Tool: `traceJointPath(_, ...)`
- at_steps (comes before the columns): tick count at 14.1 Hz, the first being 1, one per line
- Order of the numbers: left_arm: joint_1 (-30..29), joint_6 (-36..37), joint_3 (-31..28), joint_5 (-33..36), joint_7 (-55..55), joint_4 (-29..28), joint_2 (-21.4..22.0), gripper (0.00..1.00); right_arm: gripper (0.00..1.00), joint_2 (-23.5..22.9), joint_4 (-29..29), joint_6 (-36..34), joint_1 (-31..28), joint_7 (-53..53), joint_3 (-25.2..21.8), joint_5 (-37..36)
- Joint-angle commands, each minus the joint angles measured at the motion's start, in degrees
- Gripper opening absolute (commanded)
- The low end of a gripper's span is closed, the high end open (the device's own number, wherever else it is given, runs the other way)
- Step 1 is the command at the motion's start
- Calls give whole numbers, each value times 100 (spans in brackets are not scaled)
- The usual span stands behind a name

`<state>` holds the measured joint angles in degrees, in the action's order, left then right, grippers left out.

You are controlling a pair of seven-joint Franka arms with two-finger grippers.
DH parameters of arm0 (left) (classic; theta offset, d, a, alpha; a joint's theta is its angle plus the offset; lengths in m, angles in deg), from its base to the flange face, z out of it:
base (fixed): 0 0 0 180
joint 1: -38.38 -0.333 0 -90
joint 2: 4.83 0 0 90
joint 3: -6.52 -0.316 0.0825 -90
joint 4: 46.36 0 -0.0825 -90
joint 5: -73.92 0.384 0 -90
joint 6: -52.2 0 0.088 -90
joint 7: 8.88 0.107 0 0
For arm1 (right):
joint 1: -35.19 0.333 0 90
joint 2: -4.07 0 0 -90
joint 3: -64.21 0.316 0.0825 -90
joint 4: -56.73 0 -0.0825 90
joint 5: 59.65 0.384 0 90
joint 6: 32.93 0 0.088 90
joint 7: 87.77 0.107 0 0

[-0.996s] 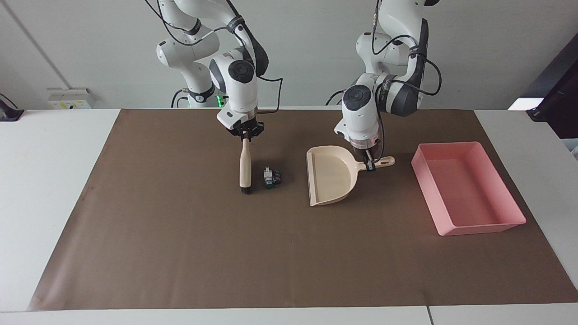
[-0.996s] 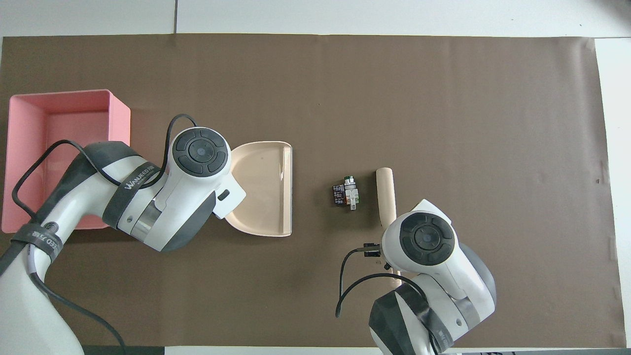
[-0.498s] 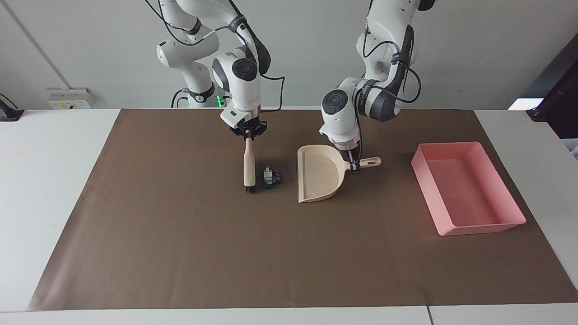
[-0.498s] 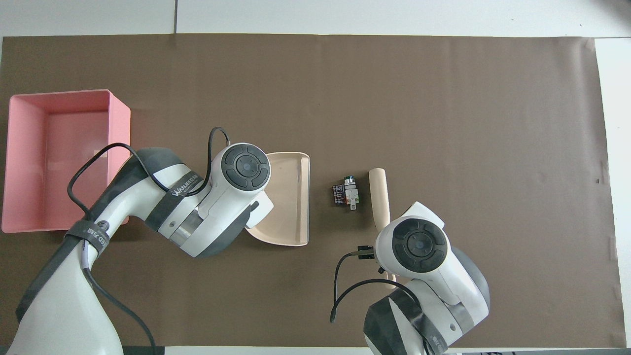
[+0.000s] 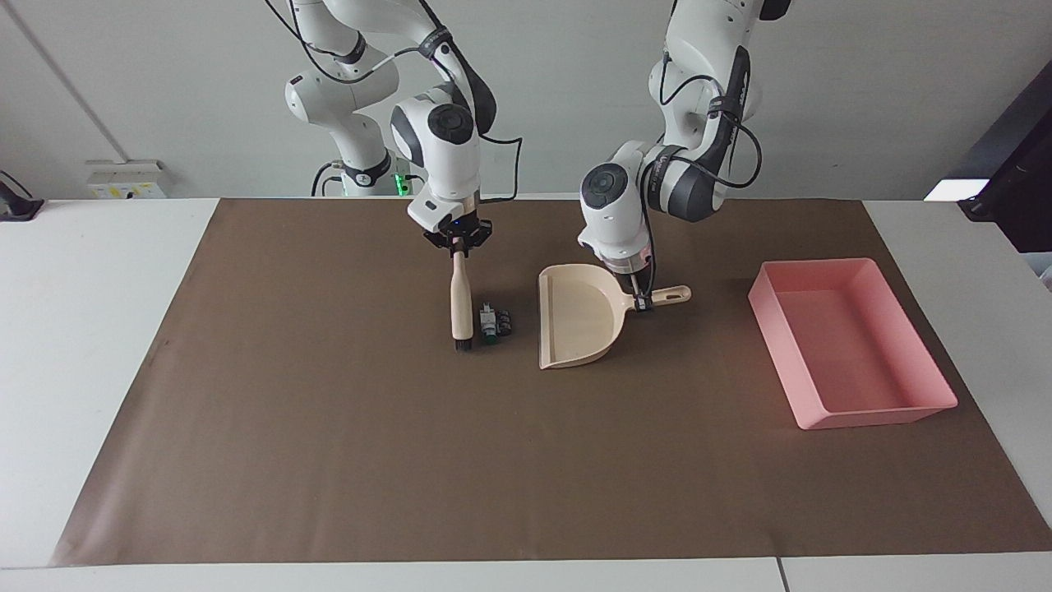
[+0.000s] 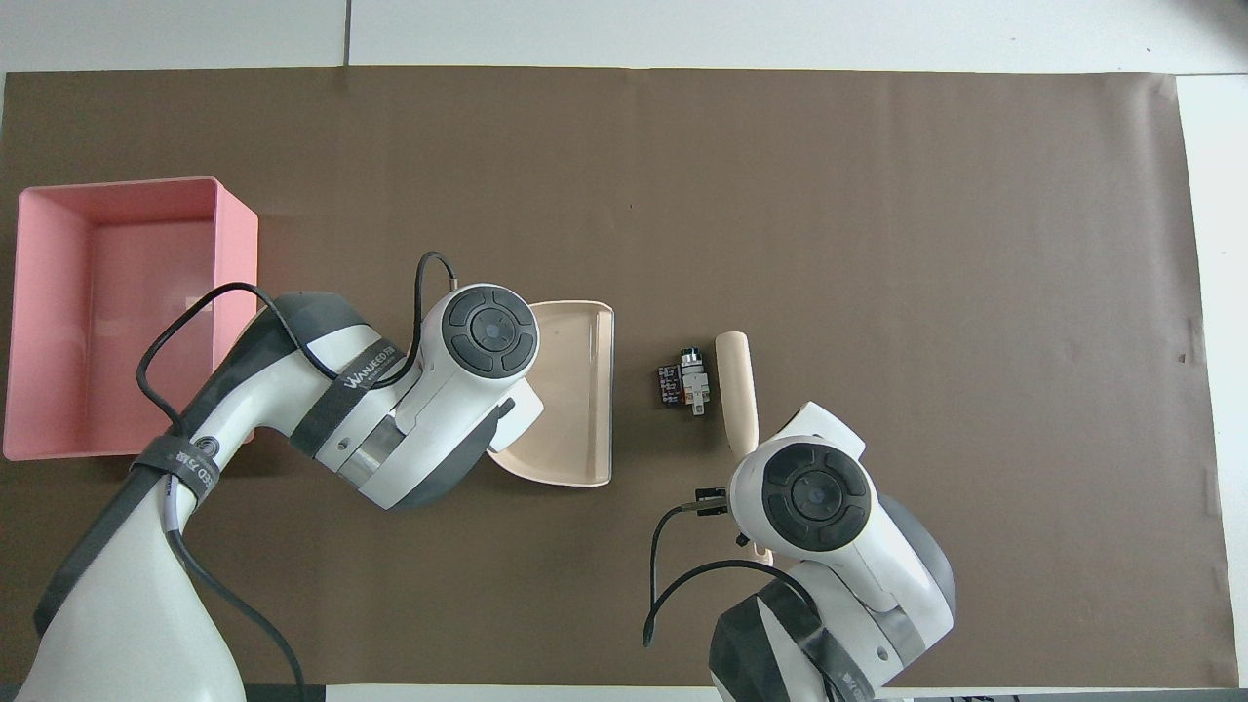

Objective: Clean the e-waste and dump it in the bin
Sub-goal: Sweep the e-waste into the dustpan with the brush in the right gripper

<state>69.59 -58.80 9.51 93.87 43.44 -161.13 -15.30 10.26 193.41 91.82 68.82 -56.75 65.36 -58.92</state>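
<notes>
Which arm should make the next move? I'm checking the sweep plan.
Right. The right gripper holds the brush, bristles down beside the e-waste; the left gripper just steadies the dustpan, mouth toward the bits.

Both arms reach out from their bases, wrists bent straight down. Left gripper [image 5: 641,302]: low over the worktop, fingers pinched shut on the dustpan [image 5: 578,327] handle, forearm angled in from its own base side. Right gripper [image 5: 459,244]: just as low, fingers clamped shut on the top end of the brush [image 5: 461,304], which hangs straight below the fingers. The two wrists stand near each other, side by side.
</notes>
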Motion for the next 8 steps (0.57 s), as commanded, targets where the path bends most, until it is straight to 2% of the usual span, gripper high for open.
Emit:
traceJointPath(1, 96, 104, -53, 89, -108, 16, -7, 0, 0, -22, 35, 276, -23, -96, -10, -65)
traceJointPath(3, 87, 104, -53, 89, -108, 16, -7, 0, 0, -249, 0, 408, -23, -149, -19, -73)
traceJointPath(6, 96, 122, -53, 89, -108, 16, -7, 0, 0, -338, -141, 418, 3, -158, -19, -73)
traceJointPath(8, 78, 131, -53, 89, -91, 16, -7, 0, 0, -513, -184, 549, 204, -36, -10, 14)
